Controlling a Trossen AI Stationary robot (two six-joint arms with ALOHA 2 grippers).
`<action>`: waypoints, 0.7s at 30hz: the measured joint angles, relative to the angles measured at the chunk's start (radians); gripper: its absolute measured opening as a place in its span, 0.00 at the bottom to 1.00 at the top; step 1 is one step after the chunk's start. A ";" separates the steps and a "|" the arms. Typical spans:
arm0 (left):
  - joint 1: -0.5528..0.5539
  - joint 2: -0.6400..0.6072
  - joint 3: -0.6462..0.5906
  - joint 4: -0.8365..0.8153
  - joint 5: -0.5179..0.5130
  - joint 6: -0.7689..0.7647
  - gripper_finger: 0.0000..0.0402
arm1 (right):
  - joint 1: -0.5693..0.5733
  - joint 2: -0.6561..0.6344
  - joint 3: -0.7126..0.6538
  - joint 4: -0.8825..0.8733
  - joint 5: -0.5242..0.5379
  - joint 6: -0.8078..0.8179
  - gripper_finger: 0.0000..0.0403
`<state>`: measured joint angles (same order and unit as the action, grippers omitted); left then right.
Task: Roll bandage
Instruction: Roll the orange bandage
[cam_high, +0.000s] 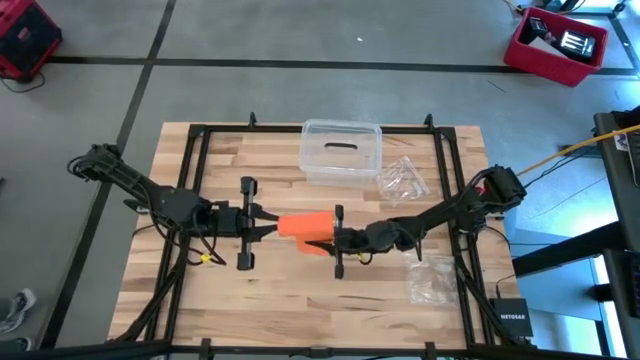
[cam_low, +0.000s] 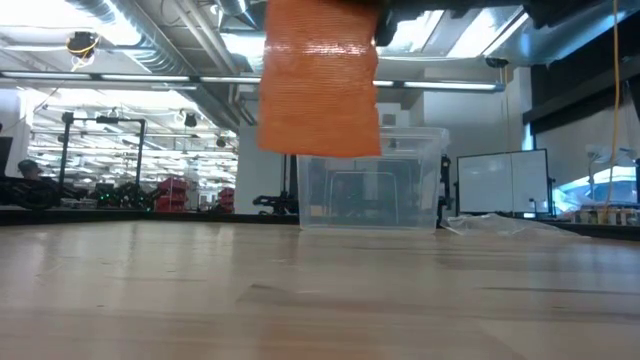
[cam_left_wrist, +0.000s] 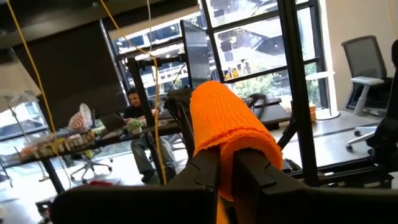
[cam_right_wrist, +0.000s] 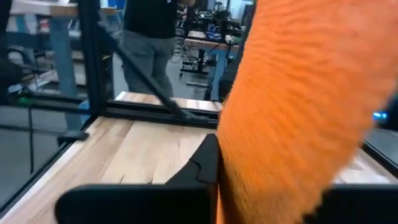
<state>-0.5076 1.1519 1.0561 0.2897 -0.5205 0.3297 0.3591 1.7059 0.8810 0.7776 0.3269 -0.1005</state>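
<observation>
The bright orange bandage (cam_high: 303, 225) hangs in the air between my two grippers above the middle of the table; in the low view the bandage (cam_low: 318, 80) shows as a wide band well clear of the wood. My left gripper (cam_high: 268, 224) comes at it level from the table's left and is shut on it. My right gripper (cam_high: 327, 243) comes from the right, just nearer the table's near edge, and is shut on it as well. The bandage (cam_right_wrist: 298, 106) fills much of the right wrist view. My left gripper pinches the bandage's left end (cam_left_wrist: 231, 163) between its two shut fingers, coming level from the table's left. The cloth lies humped over the fingertips and runs on away from them, lifted clear of the table. My right gripper pinches the bandage's near right part (cam_right_wrist: 219, 200) between its fingers, level from the table's right. One dark finger (cam_right_wrist: 204, 167) lies against the cloth's side. One layer or several, I cannot tell. The cloth is clear of the table.
A clear plastic box (cam_high: 340, 152) stands at the table's far middle, behind the bandage. Crinkled clear bags lie at the far right (cam_high: 403, 180) and near right (cam_high: 432, 282). A black frame (cam_high: 200, 140) borders the tabletop. People sit and stand in the room beyond.
</observation>
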 joint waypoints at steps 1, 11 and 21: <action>0.001 0.000 0.000 0.006 -0.004 0.012 0.04 | 0.012 0.000 0.000 -0.003 0.005 -0.010 0.03; 0.082 -0.006 0.000 0.010 -0.041 0.027 0.04 | 0.156 -0.008 0.129 -0.197 0.059 -0.058 0.01; 0.116 0.001 -0.002 -0.138 -0.091 0.074 0.01 | 0.293 -0.008 0.355 -0.463 0.163 -0.099 0.01</action>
<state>-0.3920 1.1530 1.0546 0.1513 -0.6113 0.4042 0.6524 1.6977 1.2360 0.3145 0.4902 -0.1994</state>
